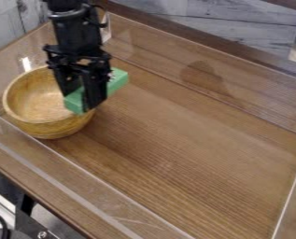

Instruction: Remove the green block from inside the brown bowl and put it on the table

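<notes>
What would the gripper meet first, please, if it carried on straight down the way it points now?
Probably the near rim of the brown bowl, or the table just beside it; depth is unclear. The gripper is shut on the green block.

pincer gripping green block, above brown bowl

clear plastic triangular stand at back, pale wall behind
</notes>
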Motion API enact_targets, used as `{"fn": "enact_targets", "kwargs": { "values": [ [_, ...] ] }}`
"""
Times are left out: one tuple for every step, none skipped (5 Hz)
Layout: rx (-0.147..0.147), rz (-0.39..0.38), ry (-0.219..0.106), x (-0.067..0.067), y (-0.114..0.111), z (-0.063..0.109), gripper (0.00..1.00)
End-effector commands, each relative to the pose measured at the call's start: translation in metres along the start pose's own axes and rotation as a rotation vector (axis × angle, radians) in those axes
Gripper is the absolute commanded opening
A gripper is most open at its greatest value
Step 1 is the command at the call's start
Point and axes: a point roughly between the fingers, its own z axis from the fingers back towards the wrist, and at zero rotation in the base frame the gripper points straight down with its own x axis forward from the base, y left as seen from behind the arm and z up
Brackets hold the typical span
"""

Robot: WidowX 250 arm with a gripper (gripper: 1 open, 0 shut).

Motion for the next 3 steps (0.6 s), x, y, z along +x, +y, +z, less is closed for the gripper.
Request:
{"fn": "enact_targets", "kwargs": {
  "values": [
    [0.019,-0.031,-0.058,0.006,-0.016,0.012,0.00],
    [0.015,-0.067,-0.058,0.008,-0.036,0.007,0.00],
    [0.018,-0.112,-0.060,0.011,-0.060,-0.003,0.00]
  ]
}}
